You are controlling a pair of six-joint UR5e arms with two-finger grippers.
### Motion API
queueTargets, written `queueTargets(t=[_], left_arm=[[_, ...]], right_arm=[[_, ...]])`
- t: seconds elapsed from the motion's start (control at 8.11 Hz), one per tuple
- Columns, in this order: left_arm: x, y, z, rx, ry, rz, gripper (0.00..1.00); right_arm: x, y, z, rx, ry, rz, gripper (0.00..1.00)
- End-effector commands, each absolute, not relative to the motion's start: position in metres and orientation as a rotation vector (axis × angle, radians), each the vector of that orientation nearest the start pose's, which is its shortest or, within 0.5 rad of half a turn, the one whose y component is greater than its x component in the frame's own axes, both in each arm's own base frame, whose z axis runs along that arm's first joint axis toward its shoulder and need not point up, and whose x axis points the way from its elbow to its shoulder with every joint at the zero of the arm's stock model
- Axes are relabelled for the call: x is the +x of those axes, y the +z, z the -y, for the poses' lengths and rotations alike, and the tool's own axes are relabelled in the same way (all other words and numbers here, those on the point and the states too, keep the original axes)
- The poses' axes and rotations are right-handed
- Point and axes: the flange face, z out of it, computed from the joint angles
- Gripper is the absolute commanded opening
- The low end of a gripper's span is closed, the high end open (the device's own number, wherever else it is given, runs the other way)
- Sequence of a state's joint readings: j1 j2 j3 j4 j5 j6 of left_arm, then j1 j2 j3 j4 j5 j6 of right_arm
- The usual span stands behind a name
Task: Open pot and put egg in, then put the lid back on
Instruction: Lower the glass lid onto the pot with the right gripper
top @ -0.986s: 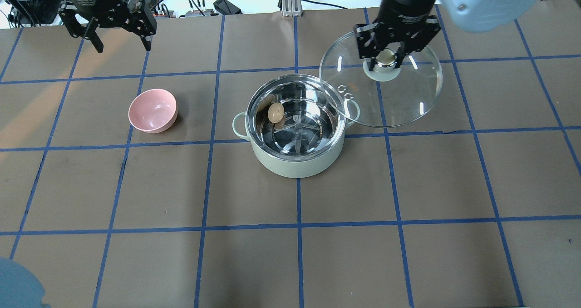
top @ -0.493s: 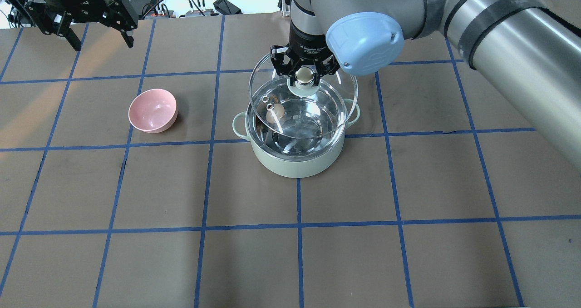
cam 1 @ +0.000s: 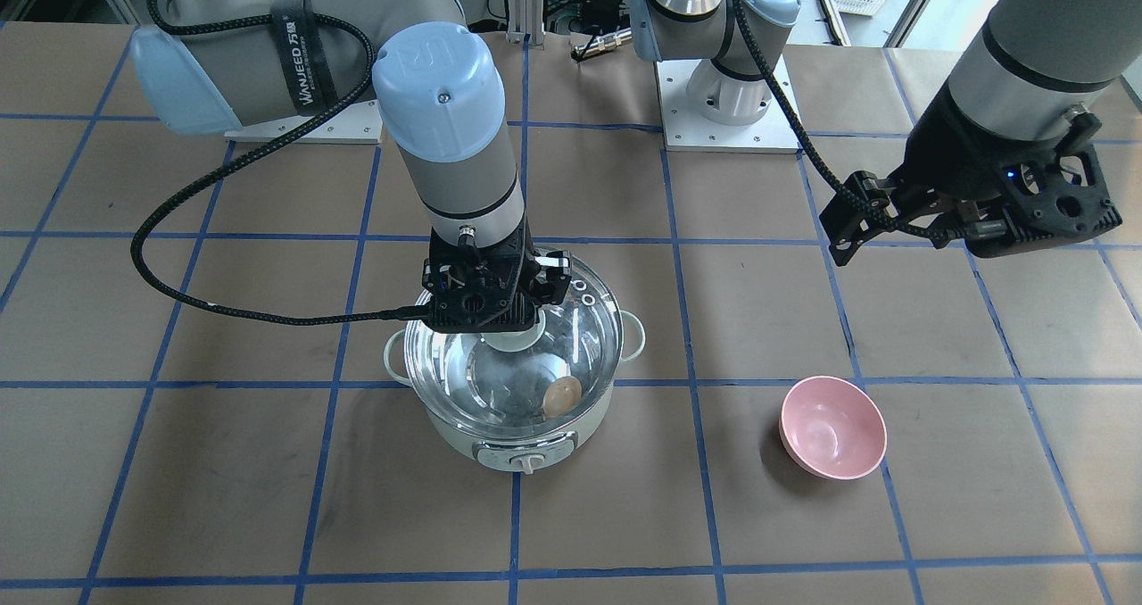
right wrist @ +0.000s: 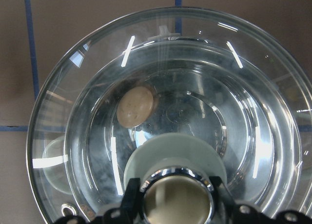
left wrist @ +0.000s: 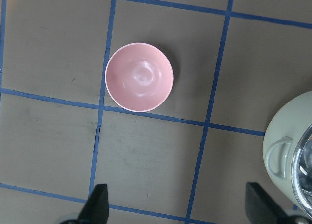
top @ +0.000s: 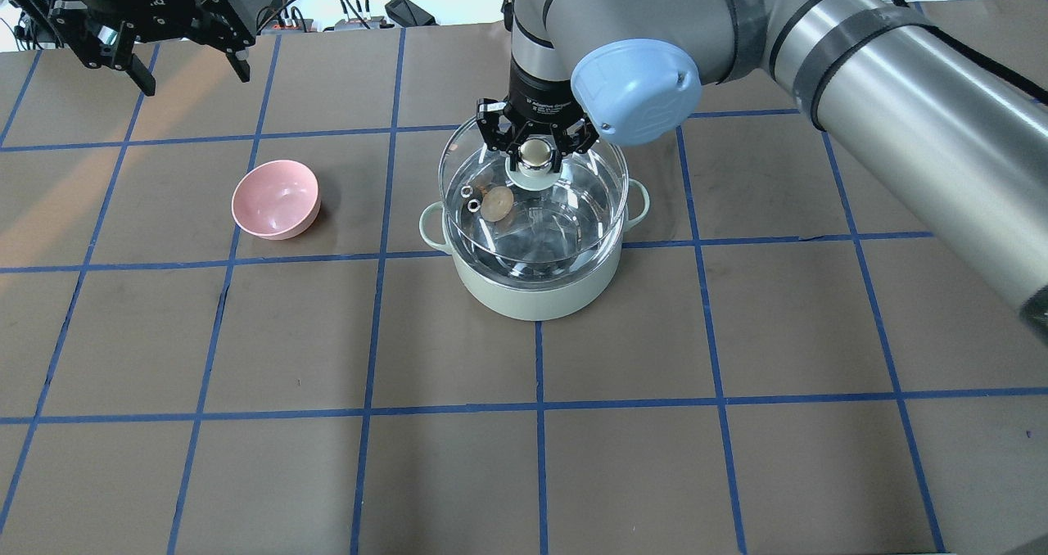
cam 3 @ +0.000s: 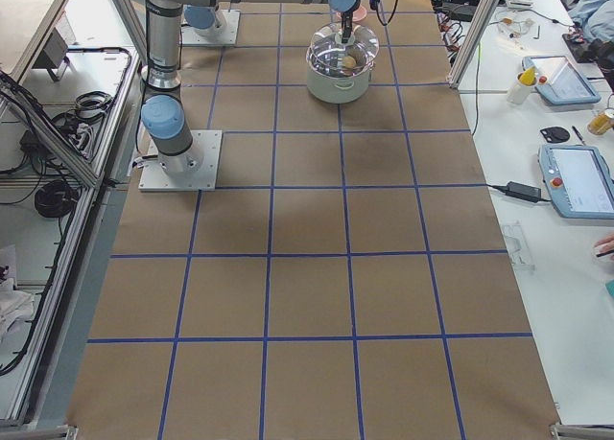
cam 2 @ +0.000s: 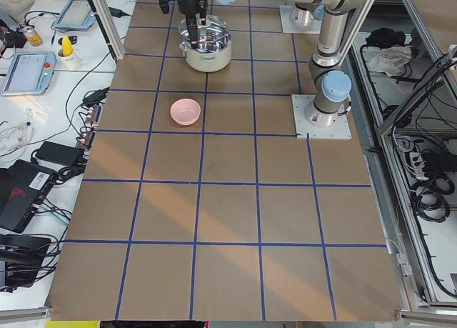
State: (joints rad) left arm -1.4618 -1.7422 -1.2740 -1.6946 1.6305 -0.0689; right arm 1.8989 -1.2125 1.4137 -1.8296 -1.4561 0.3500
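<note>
Black strap (cam 1: 290, 52) on right arm (cam 1: 459, 154): "WANJEED", then two Chinese characters, white print.
Right gripper (top: 536, 152) body: "Adaptive Gripper", small white lettering, with finer print too small to read.
Left gripper (top: 196, 80) body: "Adaptive Gripper", white lettering.

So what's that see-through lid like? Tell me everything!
The lid is round clear glass, as wide as the pot, with a pale mint base under a cream-gold knob and two small vent holes near its rim. The right gripper pinches the knob with its fingers, holding the lid about level over the pot. Whether it touches the rim is unclear. The egg shows through it.
</note>
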Motion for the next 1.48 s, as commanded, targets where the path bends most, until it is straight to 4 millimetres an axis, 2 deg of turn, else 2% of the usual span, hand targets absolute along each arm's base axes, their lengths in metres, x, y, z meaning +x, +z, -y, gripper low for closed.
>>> queueTargets(t=[0.0, 1.36], left_arm=[[-0.065, 0.536, 0.568, -0.276, -0.008, -3.069, 1.0], [-0.064, 0.532, 0.57, -0.278, 0.004, -3.069, 1.0]], right_arm=[[0.344, 0.383, 0.559, 0.03, -0.014, -3.016, 0.04], [0.344, 0.36, 0.55, 0.048, 0.07, -3.012, 0.03]])
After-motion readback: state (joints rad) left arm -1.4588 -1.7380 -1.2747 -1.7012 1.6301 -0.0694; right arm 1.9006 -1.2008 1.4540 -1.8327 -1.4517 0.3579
